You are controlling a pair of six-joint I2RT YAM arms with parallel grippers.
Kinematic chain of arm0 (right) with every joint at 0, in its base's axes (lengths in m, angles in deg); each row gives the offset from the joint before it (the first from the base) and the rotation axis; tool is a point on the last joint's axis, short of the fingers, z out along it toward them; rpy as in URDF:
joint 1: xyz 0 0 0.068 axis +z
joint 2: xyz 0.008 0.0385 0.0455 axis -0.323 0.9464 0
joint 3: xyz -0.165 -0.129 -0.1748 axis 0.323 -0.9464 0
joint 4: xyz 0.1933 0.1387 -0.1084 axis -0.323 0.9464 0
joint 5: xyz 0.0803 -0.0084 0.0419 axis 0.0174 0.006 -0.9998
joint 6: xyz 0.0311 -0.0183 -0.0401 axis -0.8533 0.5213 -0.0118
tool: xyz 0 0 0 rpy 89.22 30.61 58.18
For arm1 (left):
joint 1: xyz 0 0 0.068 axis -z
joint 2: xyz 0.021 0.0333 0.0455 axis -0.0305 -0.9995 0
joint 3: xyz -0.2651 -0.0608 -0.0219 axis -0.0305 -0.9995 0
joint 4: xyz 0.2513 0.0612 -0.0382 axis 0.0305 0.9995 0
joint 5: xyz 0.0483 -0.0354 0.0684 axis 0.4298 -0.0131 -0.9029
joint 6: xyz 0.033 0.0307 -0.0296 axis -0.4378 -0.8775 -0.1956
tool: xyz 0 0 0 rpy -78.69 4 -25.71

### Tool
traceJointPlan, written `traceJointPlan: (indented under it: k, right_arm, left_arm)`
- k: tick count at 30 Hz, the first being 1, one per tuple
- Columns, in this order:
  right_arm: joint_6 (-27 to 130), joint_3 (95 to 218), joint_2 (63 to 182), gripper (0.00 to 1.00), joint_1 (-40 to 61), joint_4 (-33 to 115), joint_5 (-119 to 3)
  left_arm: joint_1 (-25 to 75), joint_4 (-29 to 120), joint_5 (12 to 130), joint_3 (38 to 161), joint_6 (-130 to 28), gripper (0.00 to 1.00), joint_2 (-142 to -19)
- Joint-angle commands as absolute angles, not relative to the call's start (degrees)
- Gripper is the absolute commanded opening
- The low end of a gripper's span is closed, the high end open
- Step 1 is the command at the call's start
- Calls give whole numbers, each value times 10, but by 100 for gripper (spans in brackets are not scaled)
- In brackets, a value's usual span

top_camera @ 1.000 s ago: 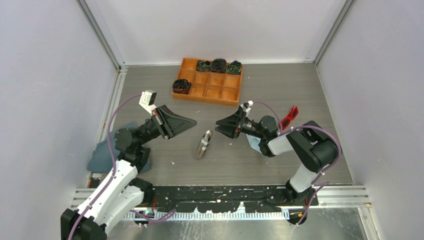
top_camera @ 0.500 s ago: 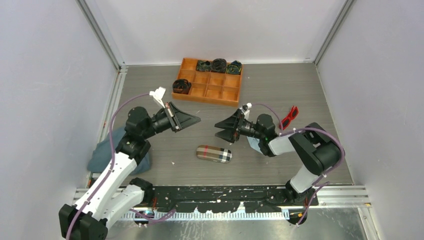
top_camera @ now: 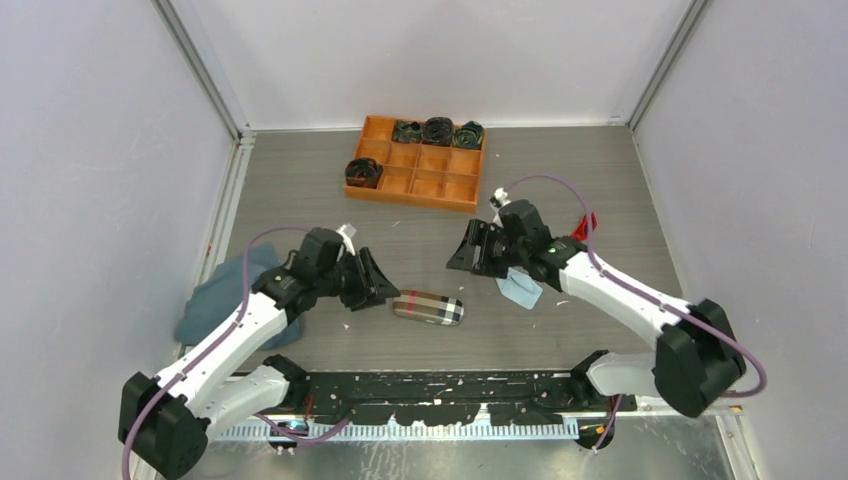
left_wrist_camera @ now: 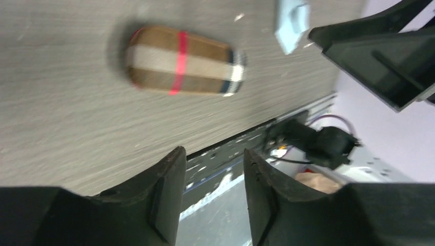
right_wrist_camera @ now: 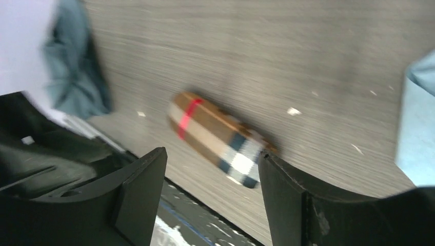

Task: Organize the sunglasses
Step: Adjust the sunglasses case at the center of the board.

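Observation:
The red sunglasses (top_camera: 584, 224) lie at the right of the table, partly hidden behind my right arm. A tan-and-black plaid case (top_camera: 428, 308) lies flat on the table between the two grippers. My left gripper (top_camera: 392, 291) hangs low just left of the case, open with nothing between its fingers; in the left wrist view the case (left_wrist_camera: 182, 61) lies ahead of the left gripper (left_wrist_camera: 213, 156). My right gripper (top_camera: 455, 260) hovers above and to the right of the case, open and empty. The right wrist view has the case (right_wrist_camera: 218, 136) just beyond the right gripper (right_wrist_camera: 213, 156).
An orange divided tray (top_camera: 438, 187) with several dark rolled items stands at the back. A small light blue cloth (top_camera: 521, 290) lies under my right arm. A dark grey-blue cloth (top_camera: 212, 303) lies at the left edge.
The plaid case stood on edge a second ago and has since tipped flat. My left gripper came down beside it and opened. My right arm came down and its jaws widened.

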State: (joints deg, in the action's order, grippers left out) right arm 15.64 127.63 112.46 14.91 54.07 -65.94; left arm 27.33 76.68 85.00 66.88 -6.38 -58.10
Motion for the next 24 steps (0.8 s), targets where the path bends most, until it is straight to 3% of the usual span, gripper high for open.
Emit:
traceJointPlan:
  k: [1, 3, 7, 13, 20, 24]
  right_arm:
    - [195, 1261, 1190, 72, 157, 626, -636]
    - [188, 1257, 1210, 71, 165, 612, -642]
    - [178, 1245, 1232, 70, 183, 577, -671]
    - [142, 1216, 1251, 70, 213, 483, -765]
    - [149, 1243, 1287, 70, 294, 449, -837]
    - [209, 1270, 1272, 70, 305, 533, -812]
  left_arm:
    - [307, 837, 763, 658, -56, 52, -598]
    - [314, 837, 748, 653, -41, 59, -602]
    - [315, 819, 739, 630, -27, 61, -602]
    - [315, 817, 735, 621, -20, 73, -612]
    - [315, 835, 699, 633, -12, 75, -615]
    - [315, 850, 682, 649, -11, 75, -617]
